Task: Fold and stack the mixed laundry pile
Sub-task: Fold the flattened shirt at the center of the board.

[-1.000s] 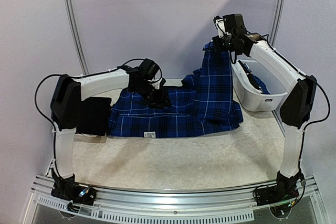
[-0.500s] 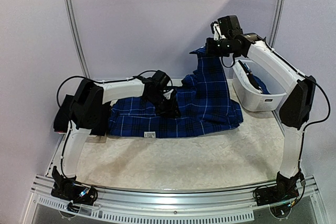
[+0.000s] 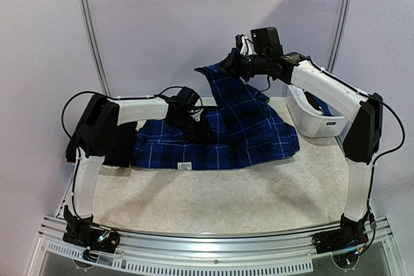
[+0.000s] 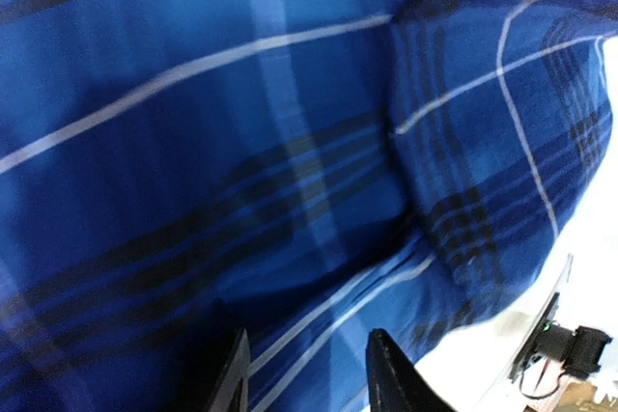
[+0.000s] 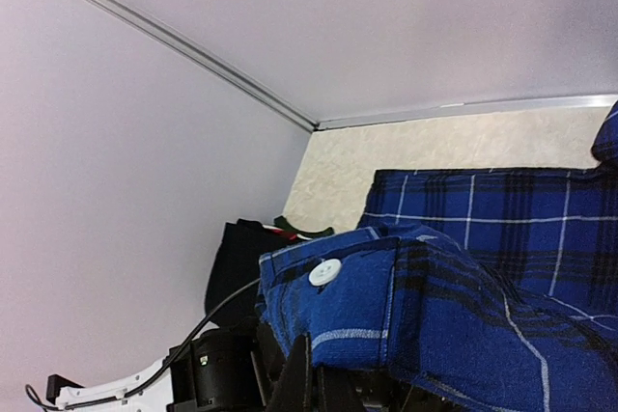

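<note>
place: robot lab booth | evidence: bare lilac walls (image 3: 162,24), aluminium base rail (image 3: 213,240)

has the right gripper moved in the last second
Yes. The right gripper, shut on the blue plaid shirt, has swung left, away from the white basket.

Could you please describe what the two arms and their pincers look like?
The left arm and right arm share white tubular links, black joint housings and loose black cables. The left pincer and right pincer are black, with two slim fingers each. No markings are legible.
</note>
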